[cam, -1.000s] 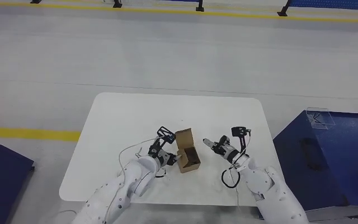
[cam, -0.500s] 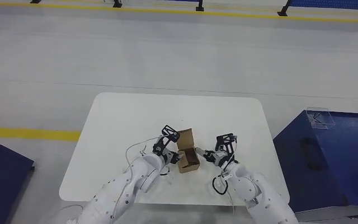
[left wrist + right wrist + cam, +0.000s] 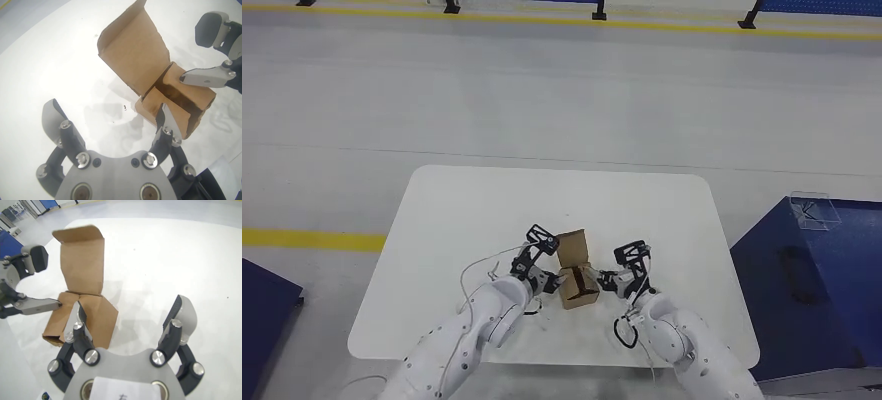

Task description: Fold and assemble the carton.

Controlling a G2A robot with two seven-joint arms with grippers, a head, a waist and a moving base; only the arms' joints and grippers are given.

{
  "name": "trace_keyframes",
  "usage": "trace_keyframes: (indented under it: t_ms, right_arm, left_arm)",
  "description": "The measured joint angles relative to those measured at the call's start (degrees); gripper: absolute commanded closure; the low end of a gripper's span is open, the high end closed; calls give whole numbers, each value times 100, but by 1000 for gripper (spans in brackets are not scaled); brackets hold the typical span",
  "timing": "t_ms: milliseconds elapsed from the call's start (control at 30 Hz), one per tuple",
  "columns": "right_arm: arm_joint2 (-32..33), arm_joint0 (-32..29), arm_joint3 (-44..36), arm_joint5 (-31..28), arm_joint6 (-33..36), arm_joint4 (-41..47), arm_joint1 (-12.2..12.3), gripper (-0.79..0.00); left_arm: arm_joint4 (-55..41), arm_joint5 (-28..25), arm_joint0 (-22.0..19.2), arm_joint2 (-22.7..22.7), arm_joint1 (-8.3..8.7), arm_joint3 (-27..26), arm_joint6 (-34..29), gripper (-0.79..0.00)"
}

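While the carton [image 3: 577, 272] sits on the front half of the smooth white desk [image 3: 452, 220], I see matte brown cardboard with ragged edges, its tall lid flap upright. My left pincer [image 3: 106, 107] and right pincer [image 3: 128, 301] flank it, both spread wide, each with one metal finger on a folded side flap.

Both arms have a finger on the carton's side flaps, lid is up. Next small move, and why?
Probably press the carton's side flaps a little further down until they lie level. One finger each of the open left gripper and the open right gripper rests on a flap, a dark gap shows between the flaps, and the lid stands open, so it can't tuck in yet.
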Motion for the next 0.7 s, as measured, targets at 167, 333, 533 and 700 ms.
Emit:
trace_keyframes:
  t_ms: [167, 333, 533, 700]
  right_arm:
    - [5, -1, -2, -8, 10, 2, 0, -785]
    - [5, -1, -2, -7, 8, 2, 0, -785]
    - [383, -265, -71, -670, -377, 127, 76, -785]
    - [1063, -797, -524, -1547, -424, -149, 259, -785]
  left_arm:
    - [-122, -135, 195, -210, 44, -276, 26, -785]
    - [-116, -127, 188, -201, 43, -262, 25, -785]
    - [877, 1120, 212, -415, 15, -124, 749, -785]
    - [1880, 2552, 157, -23, -186, 224, 1455, -785]
